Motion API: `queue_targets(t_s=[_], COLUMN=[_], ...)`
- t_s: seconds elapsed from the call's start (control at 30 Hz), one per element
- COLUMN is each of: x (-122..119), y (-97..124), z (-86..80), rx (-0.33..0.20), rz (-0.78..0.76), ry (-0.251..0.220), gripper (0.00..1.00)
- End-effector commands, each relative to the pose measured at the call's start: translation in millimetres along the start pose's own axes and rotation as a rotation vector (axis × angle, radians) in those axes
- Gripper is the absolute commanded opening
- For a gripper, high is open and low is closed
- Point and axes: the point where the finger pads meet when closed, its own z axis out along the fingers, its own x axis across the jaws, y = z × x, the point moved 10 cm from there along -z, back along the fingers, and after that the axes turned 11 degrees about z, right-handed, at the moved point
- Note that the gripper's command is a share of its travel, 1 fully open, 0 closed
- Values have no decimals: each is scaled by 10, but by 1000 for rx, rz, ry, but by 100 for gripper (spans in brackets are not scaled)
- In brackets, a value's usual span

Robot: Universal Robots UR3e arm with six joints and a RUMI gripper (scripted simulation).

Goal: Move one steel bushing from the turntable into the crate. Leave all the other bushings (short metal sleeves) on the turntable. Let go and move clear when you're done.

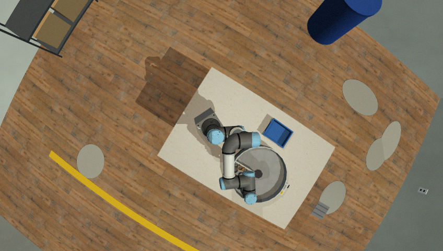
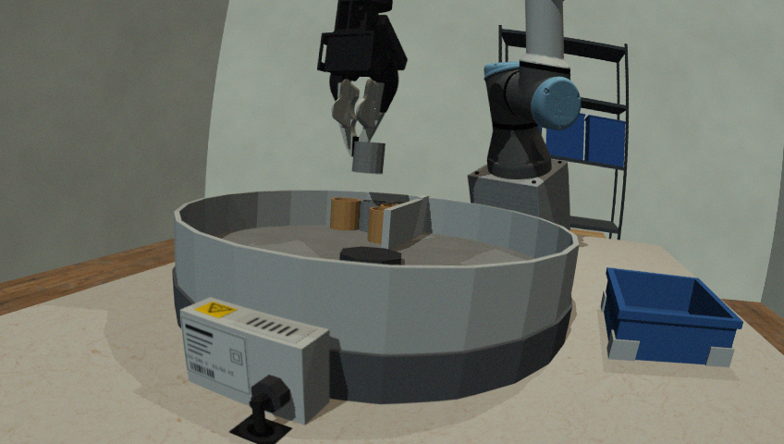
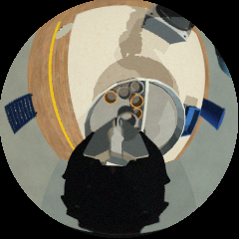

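The round grey turntable (image 1: pixel 283 170) (image 2: pixel 429 308) (image 3: pixel 180 107) stands nearest, its high wall keeping loose parts in. Beside it, the blue open-topped crate (image 1: pixel 273 140) (image 2: pixel 673 340) (image 3: pixel 191 121) waits on the worktop. Farther back, the black gripper (image 2: pixel 356 143) (image 3: pixel 118 118) is clamped on the grey cylindrical steel bushing (image 2: pixel 368 157) (image 3: pixel 133 119), seemingly by its thin wall (hence the nearly closed fingers). It hangs above the turntable, probably for rim clearance. Behind, orange-brown cylindrical bushings (image 2: pixel 345 214) (image 3: pixel 111 97) must stay put.
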Motion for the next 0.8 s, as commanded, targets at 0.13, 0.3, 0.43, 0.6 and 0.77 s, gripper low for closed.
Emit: queue_targets(t_s=[0.13, 0.3, 0.43, 0.6, 0.77], x=[17, 31, 58, 106, 155], y=[5, 6, 8, 10, 13], z=[-8, -8, -8, -8, -7], rx=[-2, -2, -2, -2, -2], rz=[-1, -1, -1, -1, -1], ry=[-2, -2, -2, -2, -2], gripper=[0, 0, 0, 0, 0])
